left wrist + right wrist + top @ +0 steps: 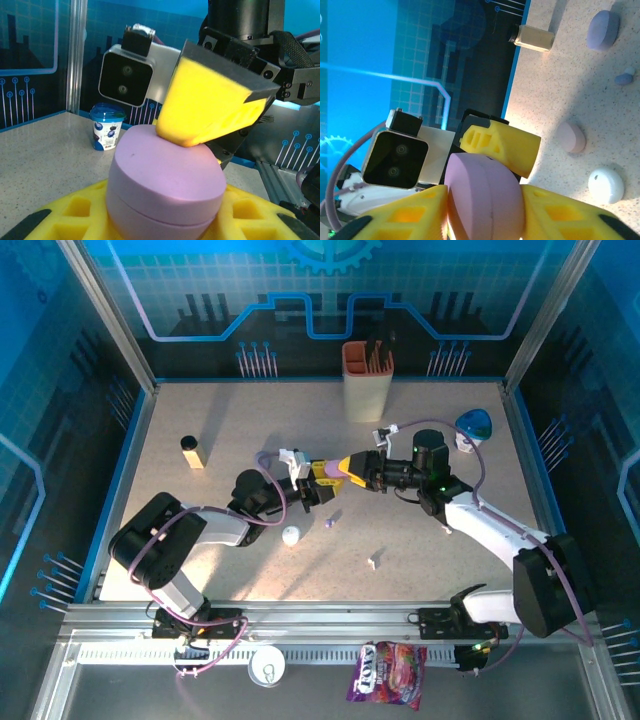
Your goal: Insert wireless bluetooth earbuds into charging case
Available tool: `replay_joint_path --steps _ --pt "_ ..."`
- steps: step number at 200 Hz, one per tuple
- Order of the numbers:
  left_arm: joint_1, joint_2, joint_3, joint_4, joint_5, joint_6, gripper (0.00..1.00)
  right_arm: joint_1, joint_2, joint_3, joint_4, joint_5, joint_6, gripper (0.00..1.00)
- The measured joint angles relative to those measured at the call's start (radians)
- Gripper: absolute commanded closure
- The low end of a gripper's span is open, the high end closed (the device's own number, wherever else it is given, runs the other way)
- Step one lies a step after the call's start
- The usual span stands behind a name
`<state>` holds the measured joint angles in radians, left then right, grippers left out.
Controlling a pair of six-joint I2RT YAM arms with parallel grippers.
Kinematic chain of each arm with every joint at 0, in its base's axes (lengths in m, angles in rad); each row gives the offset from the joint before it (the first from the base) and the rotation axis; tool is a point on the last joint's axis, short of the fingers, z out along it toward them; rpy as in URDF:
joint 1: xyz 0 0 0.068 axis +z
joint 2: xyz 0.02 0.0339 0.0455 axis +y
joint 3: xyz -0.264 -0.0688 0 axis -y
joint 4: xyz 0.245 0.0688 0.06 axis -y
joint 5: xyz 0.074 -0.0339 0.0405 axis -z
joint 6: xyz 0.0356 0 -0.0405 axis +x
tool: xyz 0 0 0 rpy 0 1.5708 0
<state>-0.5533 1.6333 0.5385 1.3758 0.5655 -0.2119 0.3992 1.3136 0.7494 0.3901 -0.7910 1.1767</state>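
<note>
Left pincer point(162, 220) pinches the lilac case point(333, 465) above mid-tabletop point(230, 430). Right pincer point(487, 220), at its 3 o'clock, apparently pinches it too. A purple earbud point(331, 522) lies at its 6 o'clock.

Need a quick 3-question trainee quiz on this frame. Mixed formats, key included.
1. True or false: the lilac case lies loose on the table.
2. Left gripper, right gripper: which has its fingers on the lilac case? A) left alone B) right alone C) both
3. Fill in: the tiny earbud on the table just in front of the grippers is ___ in colour.

Key: 1 false, it is held between the yellow fingers. 2 C. 3 purple.
</note>
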Motion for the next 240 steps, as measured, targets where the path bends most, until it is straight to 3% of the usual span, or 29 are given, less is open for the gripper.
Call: replay_joint_path --steps 19,43,87,128,172,240 --pt "0.001 0.000 0.000 0.005 -0.001 0.000 0.68 -0.002 0.000 0.000 0.005 0.003 0.004 0.82" --pt "0.001 0.000 0.000 0.005 -0.004 0.000 0.62 -0.006 -0.001 -0.001 0.004 0.004 0.003 0.86" --pt "-0.003 0.000 -0.001 0.004 -0.003 0.010 0.19 -0.021 -0.029 -0.012 -0.050 0.058 -0.056 0.88" --pt "-0.003 -0.006 -0.053 0.006 -0.050 0.029 0.03 -0.076 -0.064 -0.061 -0.175 0.207 -0.150 0.87" --pt "-0.003 -0.033 -0.134 0.006 -0.143 0.047 0.01 -0.080 -0.015 -0.098 -0.249 0.351 -0.214 0.86" --pt "-0.002 -0.072 -0.186 -0.005 -0.229 0.072 0.01 -0.064 0.225 -0.098 -0.217 0.422 -0.246 0.82"
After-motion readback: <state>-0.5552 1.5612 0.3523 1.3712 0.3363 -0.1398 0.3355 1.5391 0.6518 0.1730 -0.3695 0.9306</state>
